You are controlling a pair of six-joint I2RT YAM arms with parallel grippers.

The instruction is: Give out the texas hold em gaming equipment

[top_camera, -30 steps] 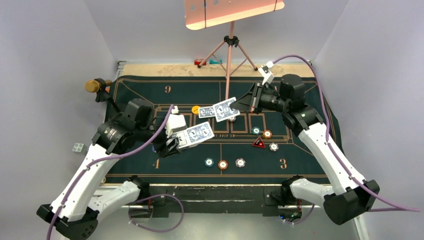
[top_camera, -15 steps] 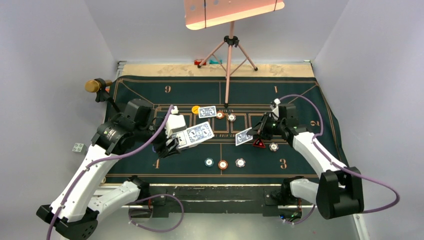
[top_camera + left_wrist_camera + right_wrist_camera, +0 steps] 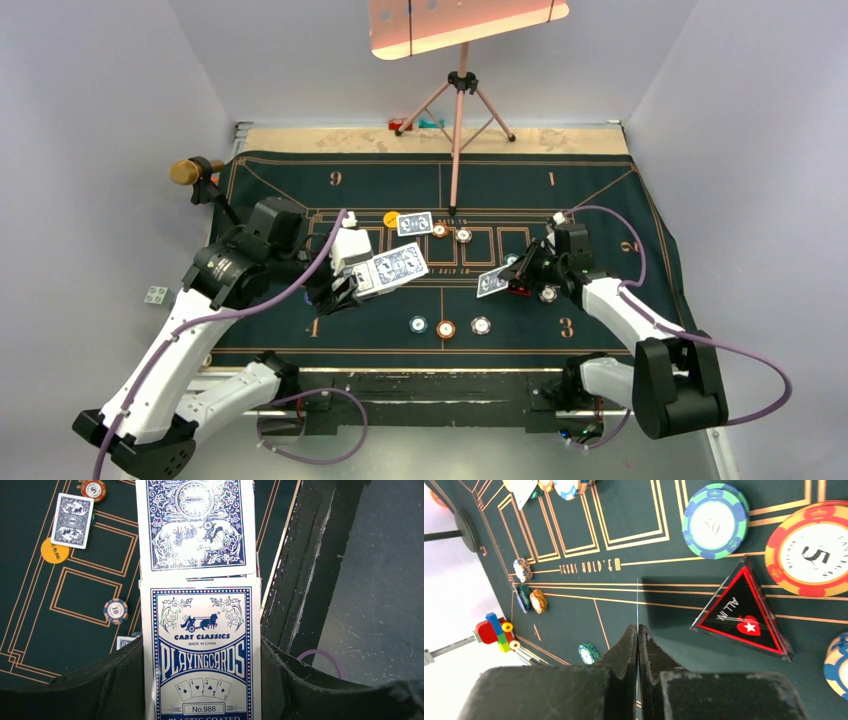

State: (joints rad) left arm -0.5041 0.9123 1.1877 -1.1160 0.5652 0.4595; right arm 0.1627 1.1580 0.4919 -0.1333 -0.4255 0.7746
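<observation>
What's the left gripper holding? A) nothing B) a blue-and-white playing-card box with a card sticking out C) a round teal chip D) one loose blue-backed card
B: in the left wrist view the blue-and-white playing-card box sits clamped in the left gripper, a blue-backed card poking out of its far end.

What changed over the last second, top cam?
Right pincer, shut on a card, swung back from far centre toward the near right. The card now hangs beside the red triangular marker. Nothing let go. Left pincer with card box, chips and laid card unchanged.
</observation>
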